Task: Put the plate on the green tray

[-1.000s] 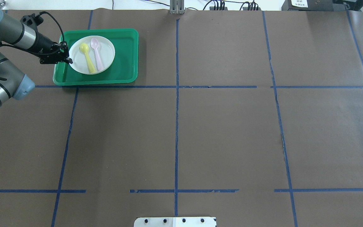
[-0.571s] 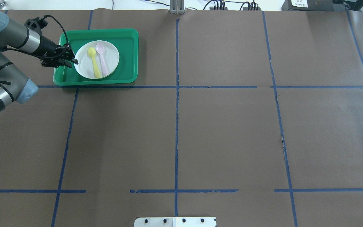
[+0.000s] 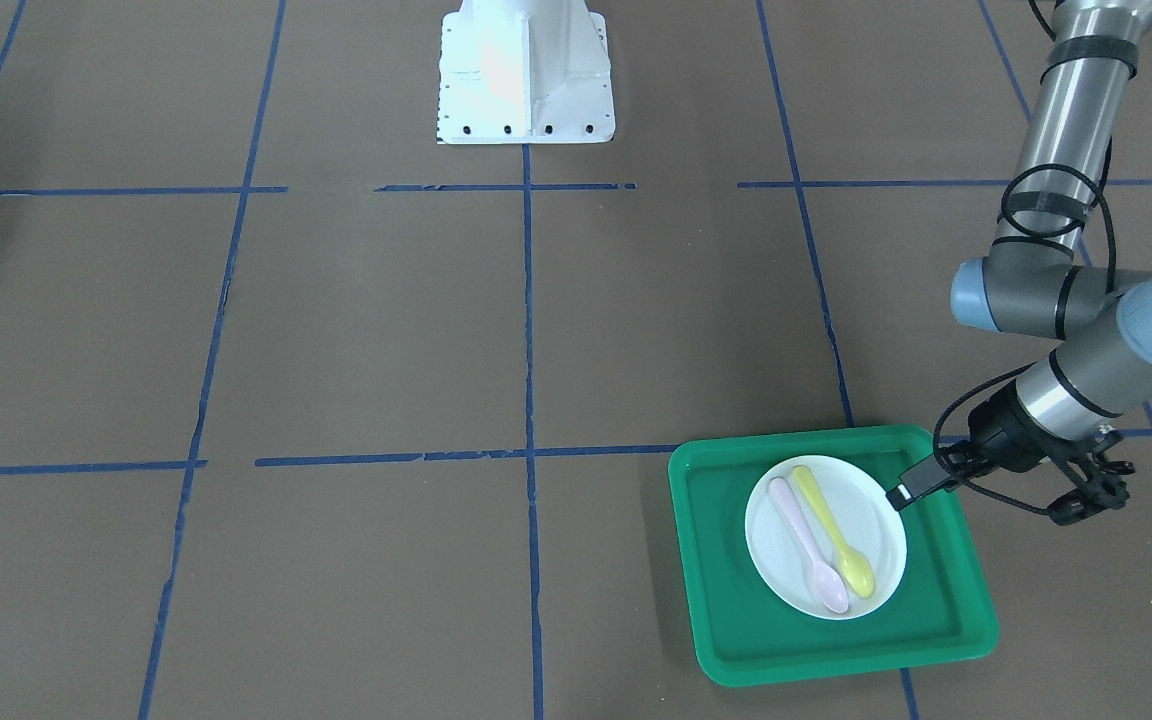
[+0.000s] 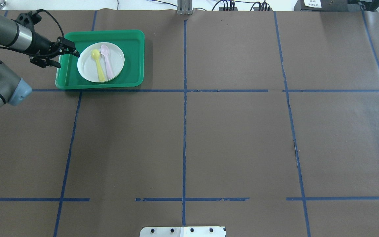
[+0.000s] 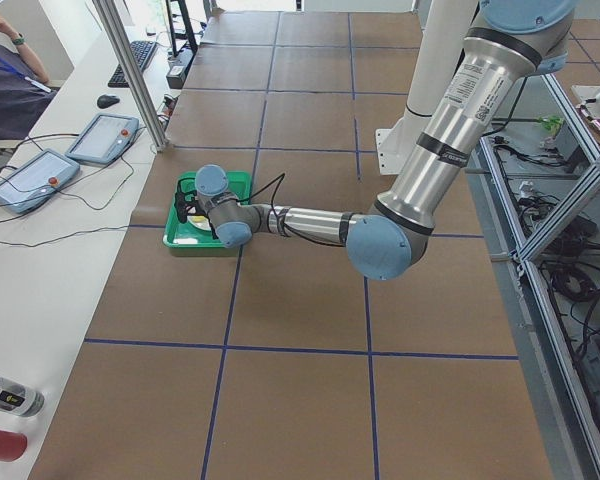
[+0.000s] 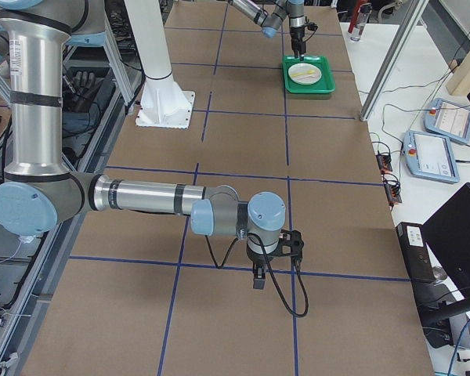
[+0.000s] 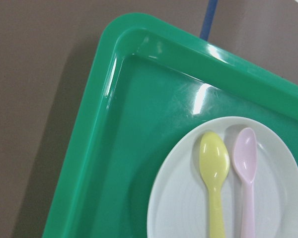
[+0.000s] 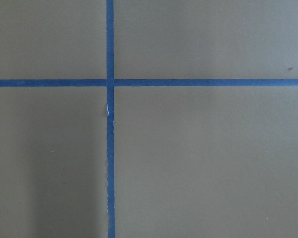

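The white plate [image 4: 87, 67] lies flat in the green tray [image 4: 132, 65] at the table's far left, with a yellow spoon [image 4: 98, 64] and a pink spoon [image 4: 106, 61] on it. My left gripper [image 4: 71, 49] hovers over the tray's left rim beside the plate, open and holding nothing. In the front-facing view one of its fingertips [image 3: 902, 494] shows just above the plate's edge [image 3: 886, 535]. The left wrist view looks down on the tray's corner [image 7: 119, 148] and the plate [image 7: 179, 208]. My right gripper [image 6: 260, 276] hangs well above the bare table, and I cannot tell its state.
The table is brown paper with blue tape lines. The robot's white base plate [image 3: 524, 70] stands at the near middle edge. A side bench with tablets [image 5: 40, 175] runs beyond the tray's far side.
The left gripper set the plate down further right in the tray, let go of its rim, and drew back and up to the tray's left rim. The plate has stayed put since.
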Action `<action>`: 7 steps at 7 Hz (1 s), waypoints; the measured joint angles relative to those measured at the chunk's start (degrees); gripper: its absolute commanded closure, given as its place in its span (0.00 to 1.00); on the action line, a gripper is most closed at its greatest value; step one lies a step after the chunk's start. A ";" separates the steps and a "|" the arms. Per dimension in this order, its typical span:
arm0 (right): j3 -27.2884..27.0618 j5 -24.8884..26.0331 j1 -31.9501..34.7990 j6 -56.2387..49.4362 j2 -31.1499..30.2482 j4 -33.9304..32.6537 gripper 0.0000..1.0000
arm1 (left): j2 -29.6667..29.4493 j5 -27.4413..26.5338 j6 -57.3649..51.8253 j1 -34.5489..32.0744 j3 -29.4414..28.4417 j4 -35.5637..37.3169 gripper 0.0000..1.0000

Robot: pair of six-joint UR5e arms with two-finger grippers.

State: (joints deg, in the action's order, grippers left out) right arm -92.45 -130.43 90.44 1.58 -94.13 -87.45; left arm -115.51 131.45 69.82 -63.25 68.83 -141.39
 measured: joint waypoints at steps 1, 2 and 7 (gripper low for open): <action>0.00 0.00 0.00 0.00 0.00 0.00 0.00 | 2.40 0.80 -6.62 -2.57 6.77 7.28 0.00; 0.01 0.00 0.00 0.00 0.00 0.00 0.00 | 5.07 0.93 -15.43 -5.26 14.49 16.71 0.00; 0.05 0.00 0.00 0.00 0.00 0.00 0.00 | 17.70 -3.81 -63.36 -17.91 28.55 42.21 0.00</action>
State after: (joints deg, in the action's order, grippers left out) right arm -92.40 -130.43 90.44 1.58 -94.13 -87.45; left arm -97.80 127.65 6.47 -81.15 97.37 -99.18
